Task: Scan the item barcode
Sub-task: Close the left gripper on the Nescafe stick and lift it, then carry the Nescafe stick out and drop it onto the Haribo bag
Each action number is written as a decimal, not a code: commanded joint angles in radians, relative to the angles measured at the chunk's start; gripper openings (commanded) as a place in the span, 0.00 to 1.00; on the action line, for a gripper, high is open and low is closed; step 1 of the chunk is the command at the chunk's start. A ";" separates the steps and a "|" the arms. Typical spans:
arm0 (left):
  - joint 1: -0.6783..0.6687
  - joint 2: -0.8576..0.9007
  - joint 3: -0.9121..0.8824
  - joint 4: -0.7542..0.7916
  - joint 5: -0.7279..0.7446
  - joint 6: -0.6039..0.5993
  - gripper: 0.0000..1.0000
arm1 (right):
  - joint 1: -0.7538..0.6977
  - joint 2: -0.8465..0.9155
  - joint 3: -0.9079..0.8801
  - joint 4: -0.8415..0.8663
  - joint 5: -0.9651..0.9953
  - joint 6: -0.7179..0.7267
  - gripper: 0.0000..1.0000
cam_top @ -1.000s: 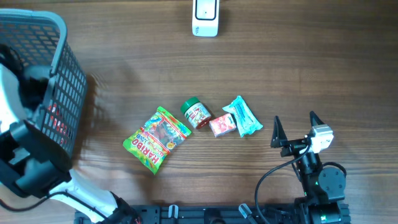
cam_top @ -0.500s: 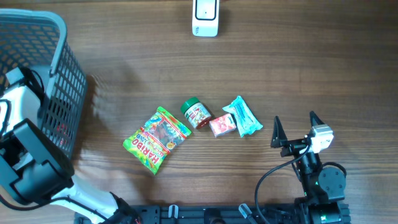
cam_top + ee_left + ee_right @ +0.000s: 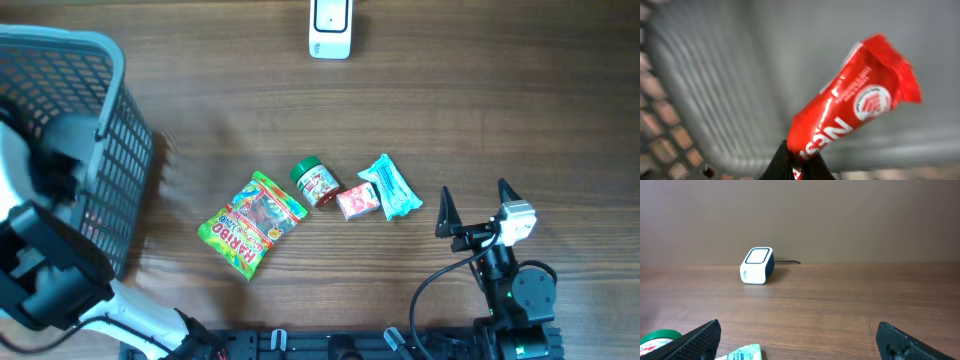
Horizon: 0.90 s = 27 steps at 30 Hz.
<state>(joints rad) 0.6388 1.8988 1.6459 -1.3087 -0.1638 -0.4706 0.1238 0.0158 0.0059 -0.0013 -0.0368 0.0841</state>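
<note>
**A:** How far along is this?

**B:** Early, I'd say. The left pincer (image 3: 796, 162) is clamped on one end of a red snack bar (image 3: 850, 115), down inside the basket (image 3: 110, 150) at the left. Nothing's at the scanner (image 3: 330, 28) on the far side, so lifting it out and scanning it are both left.

**A:** Right pincer (image 3: 473, 204)?

**B:** Jaws wide apart, empty, near right of the table. Only the left wrist view shows the grip clearly; overhead I can't really make the bar out through the mesh.

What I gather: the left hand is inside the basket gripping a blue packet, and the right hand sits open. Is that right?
No: the left wrist view shows the packet is red, not blue. The left hand does grip it inside the basket, and the right hand sits open.
</note>
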 commanded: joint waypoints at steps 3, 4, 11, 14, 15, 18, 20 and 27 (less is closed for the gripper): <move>0.014 -0.160 0.647 -0.162 0.008 -0.001 0.04 | 0.003 -0.002 -0.001 0.002 -0.008 -0.006 1.00; 0.013 -0.171 0.710 -0.179 0.033 -0.012 0.04 | 0.003 -0.002 -0.001 0.002 -0.008 -0.005 1.00; -0.128 -0.303 0.892 -0.346 0.331 0.024 0.04 | 0.003 -0.002 -0.001 0.002 -0.008 -0.006 1.00; -0.307 -0.313 0.869 -0.376 0.375 0.083 0.04 | 0.003 -0.002 -0.001 0.002 -0.008 -0.005 1.00; -0.359 -0.313 0.857 -0.376 0.376 0.080 0.04 | 0.003 -0.002 -0.001 0.002 -0.008 -0.005 1.00; -0.565 -0.298 0.797 -0.364 0.340 0.066 0.04 | 0.003 -0.002 -0.001 0.002 -0.008 -0.005 1.00; -0.673 -0.277 0.752 -0.358 0.243 0.012 0.04 | 0.003 -0.002 -0.001 0.002 -0.008 -0.005 1.00; -0.912 -0.194 0.535 -0.251 0.064 -0.166 0.04 | 0.003 -0.002 -0.001 0.002 -0.008 -0.005 1.00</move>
<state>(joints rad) -0.1867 1.6917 2.2745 -1.6135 -0.0017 -0.5343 0.1238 0.0158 0.0059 -0.0013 -0.0368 0.0841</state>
